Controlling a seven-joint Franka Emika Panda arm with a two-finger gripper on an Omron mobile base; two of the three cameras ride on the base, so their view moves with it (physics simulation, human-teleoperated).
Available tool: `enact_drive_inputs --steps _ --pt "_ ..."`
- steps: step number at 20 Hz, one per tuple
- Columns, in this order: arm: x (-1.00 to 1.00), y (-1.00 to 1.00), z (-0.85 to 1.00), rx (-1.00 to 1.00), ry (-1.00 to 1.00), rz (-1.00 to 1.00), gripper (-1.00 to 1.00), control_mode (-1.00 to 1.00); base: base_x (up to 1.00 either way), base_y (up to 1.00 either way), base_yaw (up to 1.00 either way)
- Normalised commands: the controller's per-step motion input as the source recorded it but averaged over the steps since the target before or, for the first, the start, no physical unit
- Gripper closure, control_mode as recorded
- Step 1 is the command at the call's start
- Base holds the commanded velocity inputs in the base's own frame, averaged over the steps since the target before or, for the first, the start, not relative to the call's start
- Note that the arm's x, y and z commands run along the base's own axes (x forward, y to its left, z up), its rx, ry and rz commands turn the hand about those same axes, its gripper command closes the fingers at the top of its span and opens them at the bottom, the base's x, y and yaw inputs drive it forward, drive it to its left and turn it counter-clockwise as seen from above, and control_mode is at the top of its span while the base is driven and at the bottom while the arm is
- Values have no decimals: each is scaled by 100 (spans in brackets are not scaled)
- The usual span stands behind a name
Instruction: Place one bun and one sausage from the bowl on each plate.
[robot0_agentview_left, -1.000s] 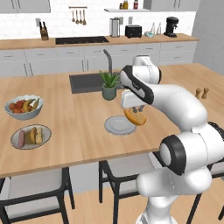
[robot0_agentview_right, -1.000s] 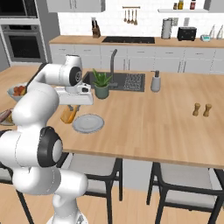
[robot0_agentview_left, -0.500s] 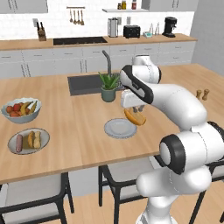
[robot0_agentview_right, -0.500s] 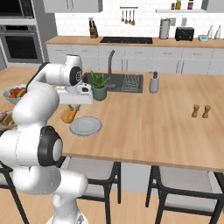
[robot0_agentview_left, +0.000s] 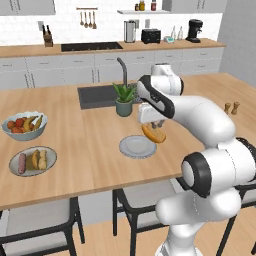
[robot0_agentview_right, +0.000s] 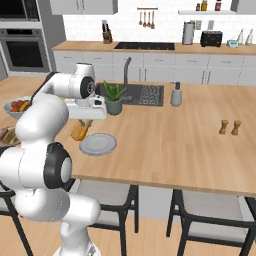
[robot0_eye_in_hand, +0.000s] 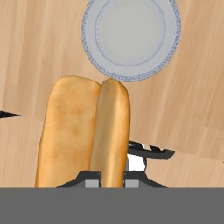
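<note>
- Left base view: the gripper (robot0_agentview_left: 156, 126) hangs above the counter (robot0_agentview_left: 90, 150), pinching a bun (robot0_agentview_left: 153, 134) that sits just over the right rim of an empty plate (robot0_agentview_left: 137, 146) near the counter's front edge. The second plate (robot0_agentview_left: 33, 161) lies well apart toward the left front corner, with a sausage (robot0_agentview_left: 21, 163) and more buns on it. The step in hand looks like carrying a bun to this plate.
- Right base view: the bun (robot0_agentview_right: 79, 130) hangs beside the plate's (robot0_agentview_right: 98, 144) left rim, off its middle. The second plate shows at the far left edge, partly hidden behind the arm.
- Hand view: the bun (robot0_eye_in_hand: 83, 131) stands between the fingers, which are pressed on it; the plate (robot0_eye_in_hand: 131, 37) lies ahead, bare. The next move, I judge, calls for shifting over the plate's middle, lowering, then letting go.
</note>
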Motion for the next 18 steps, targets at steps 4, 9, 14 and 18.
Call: enact_drive_inputs --steps 4,9,14,18 --pt "75 4 -36 0 0 0 100 -100 0 0 0" --pt "81 5 -56 0 0 0 100 -100 0 0 0" --pt "77 8 -36 0 0 0 100 -100 0 0 0" --pt "82 25 -36 0 0 0 100 -100 0 0 0"
